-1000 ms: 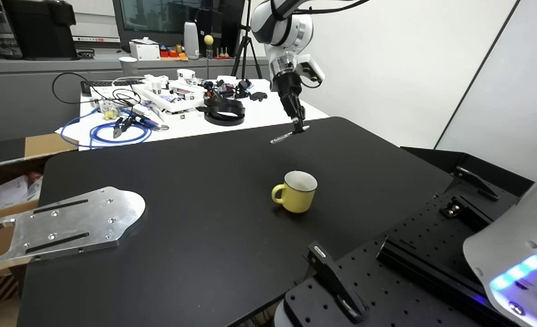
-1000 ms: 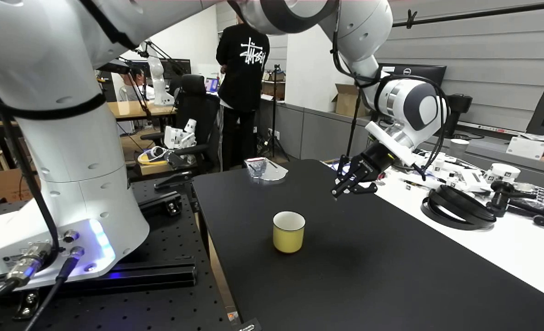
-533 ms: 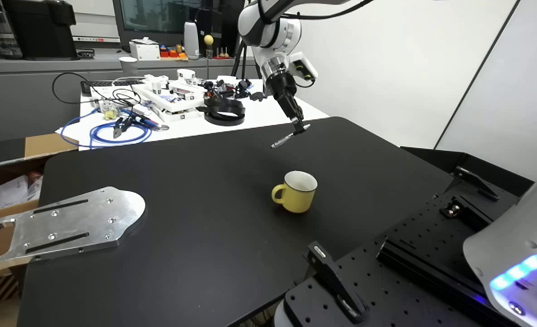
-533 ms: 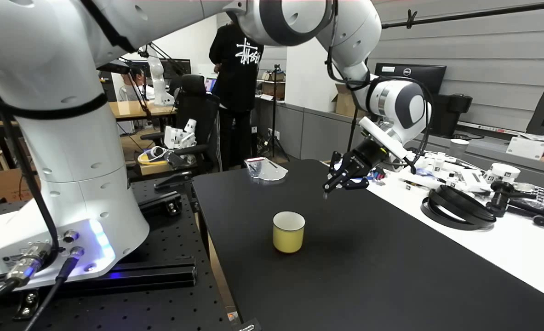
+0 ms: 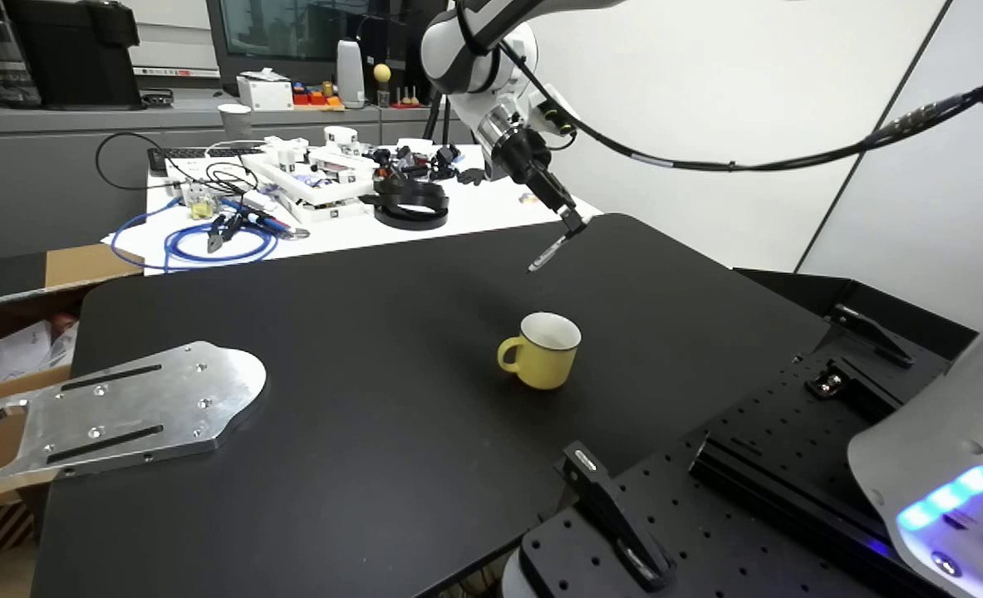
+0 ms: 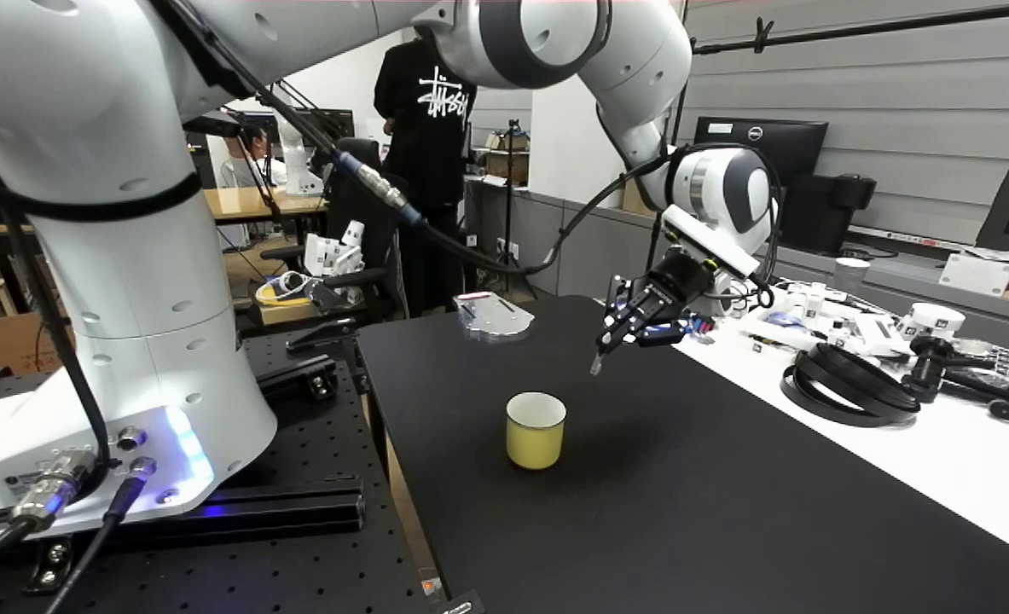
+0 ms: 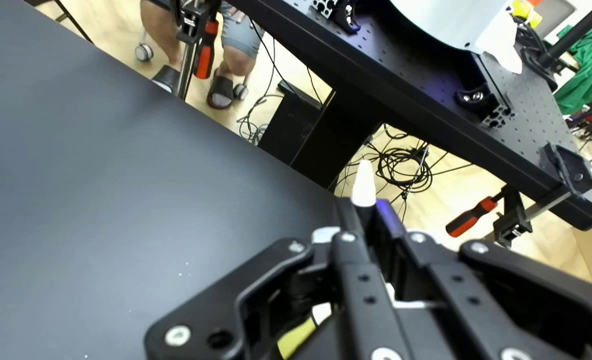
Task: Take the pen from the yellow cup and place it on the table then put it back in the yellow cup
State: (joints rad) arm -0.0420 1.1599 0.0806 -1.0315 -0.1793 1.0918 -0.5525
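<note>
The yellow cup (image 5: 545,364) stands upright on the black table (image 5: 317,482); it also shows in an exterior view (image 6: 535,442). Its whitish inside looks empty. My gripper (image 5: 574,224) is shut on the pen (image 5: 548,253) and holds it in the air beyond the cup. The pen slants, with its pale end pointing down; this end also shows in an exterior view (image 6: 596,365). In the wrist view the pen's white tip (image 7: 364,186) sticks out between the fingertips (image 7: 368,215). A slice of the cup (image 7: 296,337) shows behind the fingers there.
A metal plate (image 5: 134,399) lies at the table's edge. A white table (image 5: 458,208) with cables and tools adjoins the black table. The robot's base (image 6: 163,358) stands on a perforated black bench (image 6: 316,546). A cable (image 6: 470,256) hangs from the arm.
The gripper has turned with the pen in it, and the pen now slants more steeply downward. The arm's upper part has shifted, and its cable has swung into view. The cup has not moved.
</note>
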